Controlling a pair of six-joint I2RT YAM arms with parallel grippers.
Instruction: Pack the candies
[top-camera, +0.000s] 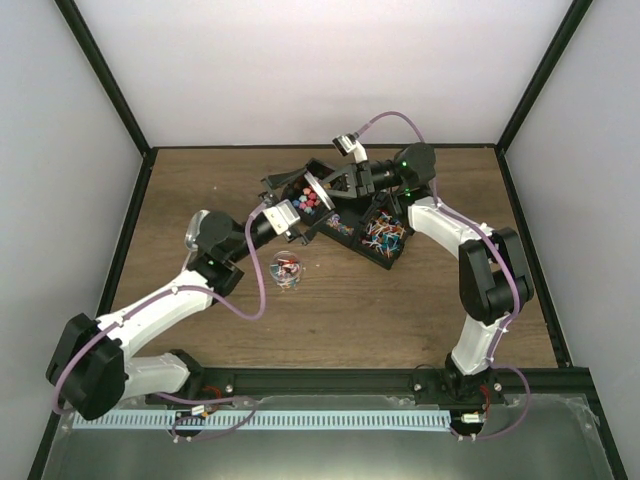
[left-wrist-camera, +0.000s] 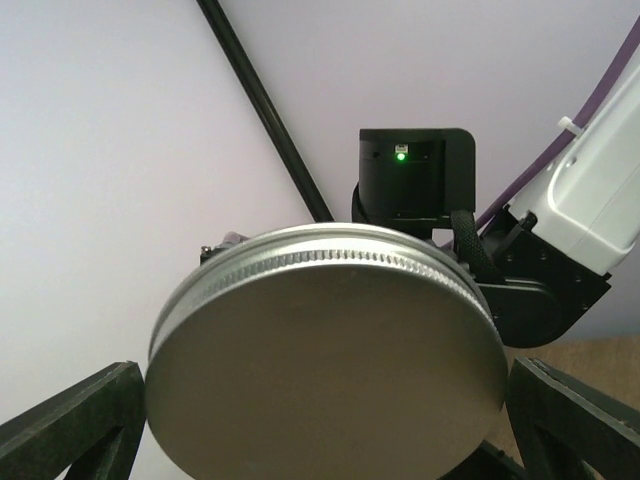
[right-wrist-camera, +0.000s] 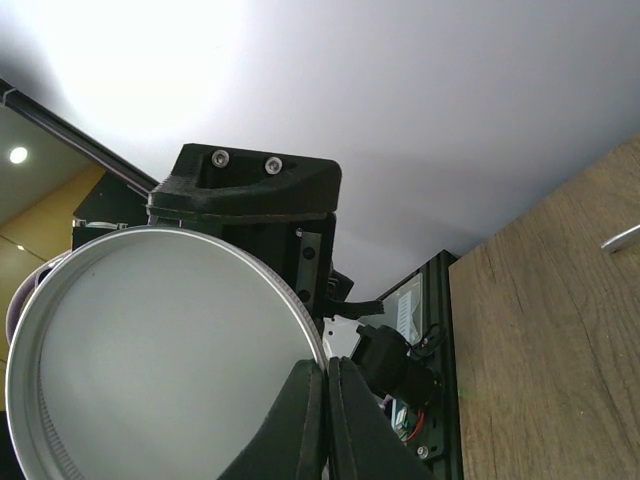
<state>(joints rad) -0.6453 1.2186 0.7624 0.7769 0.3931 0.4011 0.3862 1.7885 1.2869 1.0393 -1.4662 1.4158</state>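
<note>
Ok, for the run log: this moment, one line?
lid: between both grippers | left gripper: open around lid | right gripper: pinches rim | jar: on table

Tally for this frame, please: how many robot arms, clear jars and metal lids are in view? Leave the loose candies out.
Robot arms: 2 (left arm, right arm)
Clear jar: 1
Metal lid: 1
Total: 4
</note>
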